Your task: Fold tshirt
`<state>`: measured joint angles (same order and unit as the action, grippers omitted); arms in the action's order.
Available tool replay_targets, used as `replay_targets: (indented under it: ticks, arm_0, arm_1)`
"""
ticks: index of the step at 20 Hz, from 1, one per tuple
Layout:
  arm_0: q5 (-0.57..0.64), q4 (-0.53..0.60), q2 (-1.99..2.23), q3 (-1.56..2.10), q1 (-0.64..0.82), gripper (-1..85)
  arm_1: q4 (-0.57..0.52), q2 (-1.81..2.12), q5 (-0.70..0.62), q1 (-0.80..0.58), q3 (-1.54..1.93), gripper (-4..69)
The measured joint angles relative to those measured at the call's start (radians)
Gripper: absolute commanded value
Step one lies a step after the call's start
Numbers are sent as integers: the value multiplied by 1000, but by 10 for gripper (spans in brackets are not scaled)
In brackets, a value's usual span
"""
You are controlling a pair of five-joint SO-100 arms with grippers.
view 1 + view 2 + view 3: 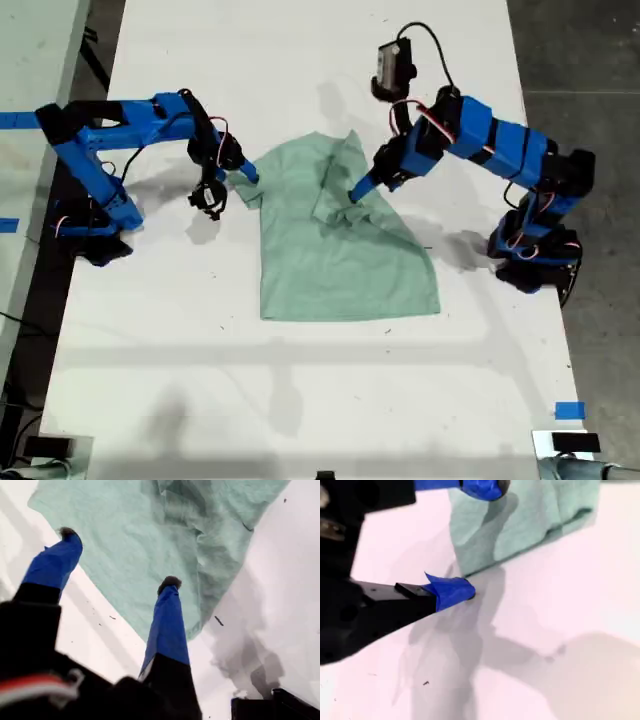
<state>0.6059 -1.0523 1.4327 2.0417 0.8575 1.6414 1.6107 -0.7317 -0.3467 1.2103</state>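
The tshirt (340,240) lies mid-table (300,400), its upper part bunched. My first gripper (117,560) hovers over it, fingers spread; my second gripper (470,540) straddles its sleeve edge, fingers also spread

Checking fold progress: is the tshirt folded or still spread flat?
Partly folded: the tshirt has its upper edge bunched and flipped over near the middle, while the lower body lies flat.

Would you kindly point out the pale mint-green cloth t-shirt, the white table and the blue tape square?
pale mint-green cloth t-shirt (335,265): exterior view, flat lower body.
white table (300,400): exterior view, bare surface near the camera.
blue tape square (569,410): exterior view, its centre.
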Motion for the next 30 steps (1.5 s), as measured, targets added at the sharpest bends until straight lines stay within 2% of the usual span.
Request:
replay_targets:
  ticks: [1, 2, 3, 7, 13, 18, 23, 28, 30]
  arm_0:
    - [-5, -6, -29, -17, 2, 224]
    - [-6, -11, -37, -26, 8, 57]
    - [2, -8, -38, -26, 18, 1]
    - [11, 12, 20, 15, 37, 1]
    - [12, -149, 417, 77, 133, 1]
    - [-51, -198, 468, 25, 57, 1]
    - [-112, -236, 270, -275, -80, 1]
    - [-126, -373, -229, -887, -224, 1]
    - [-132, -359, -374, -1052, -252, 1]
  arm_1:
    - [0, 34, 9, 2, 29, 333]
    - [0, 71, 14, 5, 66, 333]
    - [-3, 104, 20, 5, 98, 332]
    - [-54, 232, 32, 5, 258, 326]
    - [-107, 385, 38, -17, 428, 315]
    - [-126, 434, 43, -23, 495, 308]
    - [-130, 439, 57, -23, 503, 302]
    - [-135, 471, 77, -23, 534, 302]
    - [-143, 482, 87, -20, 554, 301]
